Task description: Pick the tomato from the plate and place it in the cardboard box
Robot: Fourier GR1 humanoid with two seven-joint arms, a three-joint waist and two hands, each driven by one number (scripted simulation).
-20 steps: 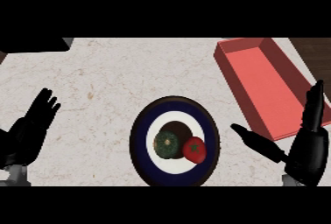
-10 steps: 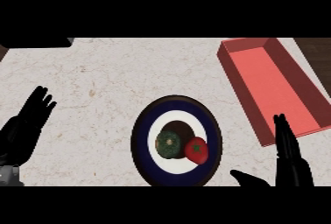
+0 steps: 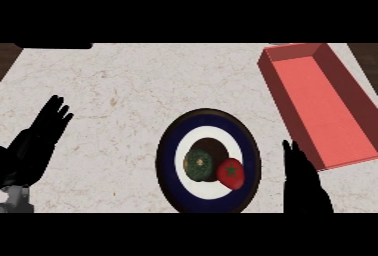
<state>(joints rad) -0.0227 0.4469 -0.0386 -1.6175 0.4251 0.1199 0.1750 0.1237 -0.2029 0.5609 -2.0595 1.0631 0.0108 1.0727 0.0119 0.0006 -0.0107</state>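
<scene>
One tomato (image 3: 231,172) sits on the plate (image 3: 167,165) (beside a dark fruit (image 3: 199,165)).

The left hand (image 3: 33,147) is matte black with slim tapered fingers, joined to a grey forearm (image 3: 13,198); the right hand (image 3: 303,187) is equally black and slender

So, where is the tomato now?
In the head view the tomato lies on the plate, just right of the dark green fruit, low in the middle; the right hand is right of the plate.
</scene>
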